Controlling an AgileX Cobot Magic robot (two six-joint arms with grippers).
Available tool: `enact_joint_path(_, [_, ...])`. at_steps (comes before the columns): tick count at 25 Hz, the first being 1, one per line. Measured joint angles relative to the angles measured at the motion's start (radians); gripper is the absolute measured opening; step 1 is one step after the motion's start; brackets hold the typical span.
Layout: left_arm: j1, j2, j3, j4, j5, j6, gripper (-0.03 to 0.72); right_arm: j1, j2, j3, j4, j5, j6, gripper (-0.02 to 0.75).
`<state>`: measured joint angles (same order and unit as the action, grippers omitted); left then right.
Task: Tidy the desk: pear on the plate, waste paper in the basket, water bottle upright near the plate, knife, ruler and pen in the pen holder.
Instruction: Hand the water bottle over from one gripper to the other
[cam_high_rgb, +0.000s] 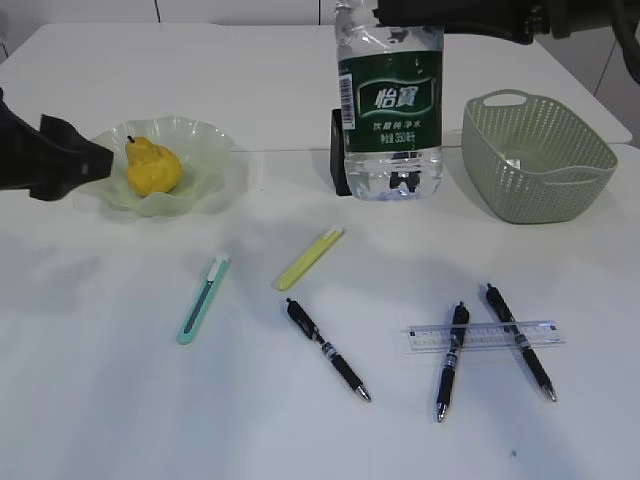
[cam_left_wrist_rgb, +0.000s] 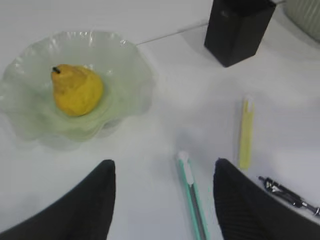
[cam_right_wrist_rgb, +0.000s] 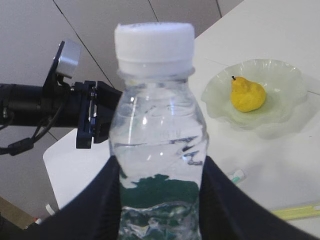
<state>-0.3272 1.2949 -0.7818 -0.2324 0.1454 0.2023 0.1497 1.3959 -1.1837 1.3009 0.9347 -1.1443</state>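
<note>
The yellow pear (cam_high_rgb: 153, 168) (cam_left_wrist_rgb: 76, 90) (cam_right_wrist_rgb: 247, 94) lies on the pale green plate (cam_high_rgb: 205, 150) (cam_left_wrist_rgb: 127, 65) (cam_right_wrist_rgb: 285, 80). My left gripper (cam_high_rgb: 95, 160) (cam_left_wrist_rgb: 164, 165) hangs open and empty at the plate's left side; in the left wrist view the teal knife (cam_high_rgb: 203, 298) (cam_left_wrist_rgb: 192, 200) shows between its fingers. My right gripper (cam_high_rgb: 440, 18) (cam_right_wrist_rgb: 160, 200) is shut on the upright water bottle (cam_high_rgb: 390, 100) (cam_right_wrist_rgb: 157, 140), which hides most of the black pen holder (cam_high_rgb: 339, 150) (cam_left_wrist_rgb: 237, 30). The bottle's base hangs clear of the desk (cam_high_rgb: 120, 400). The clear ruler (cam_high_rgb: 483, 336) lies across two pens (cam_high_rgb: 452, 360) (cam_high_rgb: 520, 340). The waste paper is not plainly seen.
The grey-green basket (cam_high_rgb: 535, 155) stands at the back right. A yellow knife (cam_high_rgb: 310, 257) (cam_left_wrist_rgb: 245, 132) lies mid-desk, with a third black pen (cam_high_rgb: 328, 350) (cam_left_wrist_rgb: 290, 195) in front of it. Bare tabletop stretches along the front left.
</note>
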Motion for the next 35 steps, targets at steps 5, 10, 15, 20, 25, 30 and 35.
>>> enact_joint_path(5, [-0.122, 0.0, 0.111, -0.016, -0.274, 0.0, 0.437, 0.0, 0.0, 0.0, -0.008, -0.004, -0.002, 0.295])
enact_joint_path(10, [-0.235, 0.0, 0.15, 0.0, -0.518, -0.065, 0.437, 0.0, 0.0, 0.0, -0.012, -0.006, -0.002, 0.295])
enact_joint_path(15, [-0.268, 0.0, 0.154, 0.232, -0.677, -0.382, 0.437, 0.0, 0.0, 0.0, -0.015, -0.006, -0.004, 0.295])
enact_joint_path(20, [-0.268, 0.0, 0.154, 0.643, -0.788, -0.741, 0.437, 0.0, 0.0, 0.0, -0.025, -0.006, -0.006, 0.295])
enact_joint_path(25, [-0.272, 0.054, 0.154, 0.866, -0.92, -0.951, 0.437, 0.0, 0.0, 0.0, -0.025, -0.008, -0.035, 0.295])
enact_joint_path(30, [-0.272, 0.172, 0.154, 0.895, -1.085, -1.009, 0.456, 0.0, 0.0, 0.0, -0.026, -0.006, -0.047, 0.295])
enact_joint_path(35, [-0.272, 0.197, 0.154, 0.896, -1.127, -1.014, 0.557, 0.0, 0.0, 0.0, -0.026, 0.017, -0.052, 0.295])
